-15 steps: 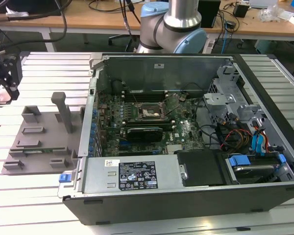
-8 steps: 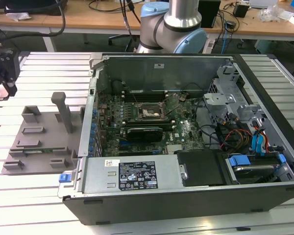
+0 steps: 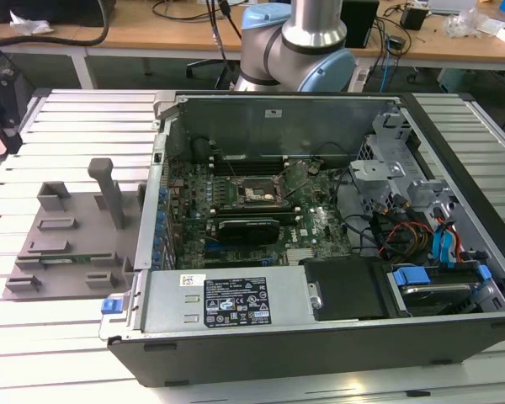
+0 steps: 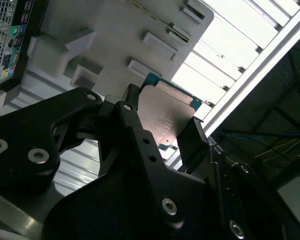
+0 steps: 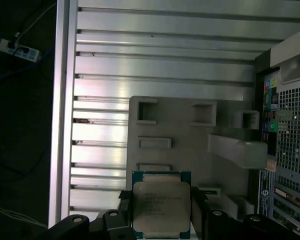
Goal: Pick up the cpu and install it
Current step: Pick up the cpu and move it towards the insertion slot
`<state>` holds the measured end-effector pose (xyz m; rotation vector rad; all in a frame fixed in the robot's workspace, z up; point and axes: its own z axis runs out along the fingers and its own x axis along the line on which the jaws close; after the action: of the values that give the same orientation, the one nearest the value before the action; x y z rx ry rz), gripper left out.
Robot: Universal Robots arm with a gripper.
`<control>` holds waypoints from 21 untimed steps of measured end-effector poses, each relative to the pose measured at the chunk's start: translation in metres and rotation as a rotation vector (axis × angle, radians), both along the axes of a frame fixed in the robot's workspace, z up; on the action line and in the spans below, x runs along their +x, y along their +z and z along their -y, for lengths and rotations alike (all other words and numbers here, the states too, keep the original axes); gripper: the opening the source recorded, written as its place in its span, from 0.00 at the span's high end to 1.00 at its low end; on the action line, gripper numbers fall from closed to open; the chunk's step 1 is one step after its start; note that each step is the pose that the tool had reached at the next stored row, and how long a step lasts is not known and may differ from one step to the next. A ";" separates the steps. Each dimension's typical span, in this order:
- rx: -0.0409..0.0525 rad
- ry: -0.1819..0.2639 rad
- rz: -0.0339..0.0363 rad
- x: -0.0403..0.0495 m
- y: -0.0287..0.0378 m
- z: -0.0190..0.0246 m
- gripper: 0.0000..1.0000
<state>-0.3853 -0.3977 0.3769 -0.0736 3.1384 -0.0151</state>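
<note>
First wrist view: the cpu (image 5: 161,207), silver-grey lid facing the camera and edged by a green-blue rim, sits clamped between the two black fingers (image 5: 199,201) of the gripper (image 5: 161,200). Behind it lies a grey moulded fixture (image 5: 190,145) with raised blocks and slots, resting on a slatted aluminium table (image 5: 165,65); the perforated rear of a computer case (image 5: 290,130) stands just beside the fixture. In the second wrist view, the gripper (image 4: 165,120) pinches the chip (image 4: 167,117) by opposite edges, the fixture (image 4: 115,40) beyond. In the exterior view, the robot arm (image 3: 299,38) rises behind the opened case (image 3: 320,337), whose motherboard (image 3: 311,223) shows a black cpu socket (image 3: 254,194). The fixture (image 3: 76,236) lies on the exterior view's left, beside the case.
</note>
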 end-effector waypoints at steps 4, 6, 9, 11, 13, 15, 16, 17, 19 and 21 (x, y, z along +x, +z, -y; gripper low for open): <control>0.0002 0.000 0.0003 0.0000 0.0043 0.0000 0.45; 0.0001 0.000 0.0001 0.0000 0.0045 0.0000 0.45; -0.0002 0.000 -0.0003 0.0009 0.0048 0.0000 0.45; 0.0001 0.000 0.0001 0.0082 0.0046 0.0000 0.45; 0.0000 0.000 0.0000 0.0178 0.0046 0.0000 0.45; 0.0000 0.000 0.0000 0.0260 0.0046 0.0000 0.45; 0.0000 0.000 0.0000 0.0317 0.0046 0.0000 0.45; -0.0001 0.000 -0.0003 0.0384 0.0046 0.0000 0.45; 0.0001 0.000 -0.0003 0.0483 0.0046 0.0000 0.45; 0.0000 0.000 -0.0006 0.0570 0.0046 0.0000 0.45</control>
<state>-0.3283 -0.3978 0.3815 -0.0739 3.1391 -0.0151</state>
